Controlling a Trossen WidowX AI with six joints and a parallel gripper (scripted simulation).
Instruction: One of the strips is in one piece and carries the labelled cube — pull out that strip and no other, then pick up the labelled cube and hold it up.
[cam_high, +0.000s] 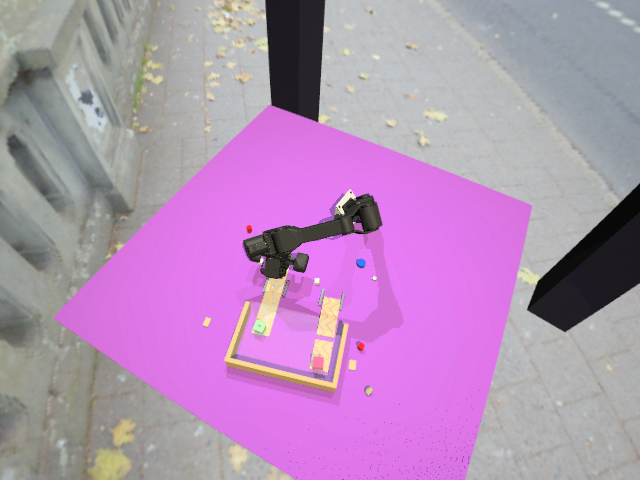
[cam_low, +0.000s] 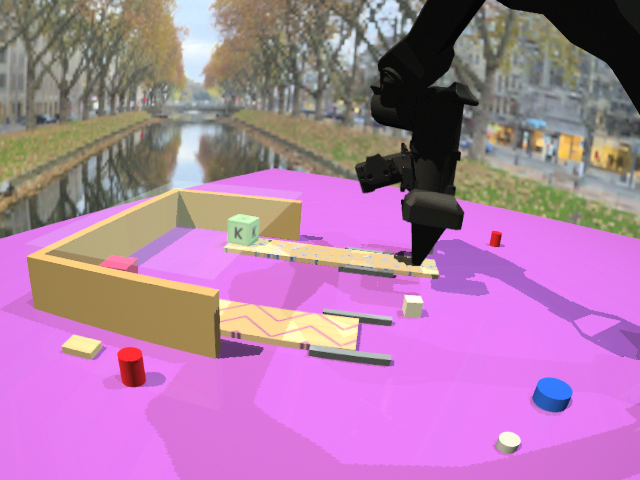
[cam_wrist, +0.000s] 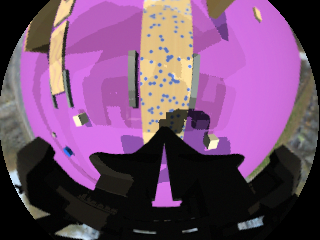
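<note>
Closed, empty black gripper (cam_low: 419, 256) fingers press the near end of the long blue-speckled tan strip (cam_low: 330, 255), which runs lengthwise away to the green K-labelled cube (cam_low: 242, 229).

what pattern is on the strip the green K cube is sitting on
Tan strip speckled with small blue dots, no zigzags. The wrist view shows it best.

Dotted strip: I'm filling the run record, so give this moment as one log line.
gripper: shut, tip pressed on dotted strip | green K cube: riding strip's far end | zigzag strip: untouched

Speckled strip (cam_low: 330, 255) lying flat, green K cube (cam_low: 242, 229) upright on its far end
</note>
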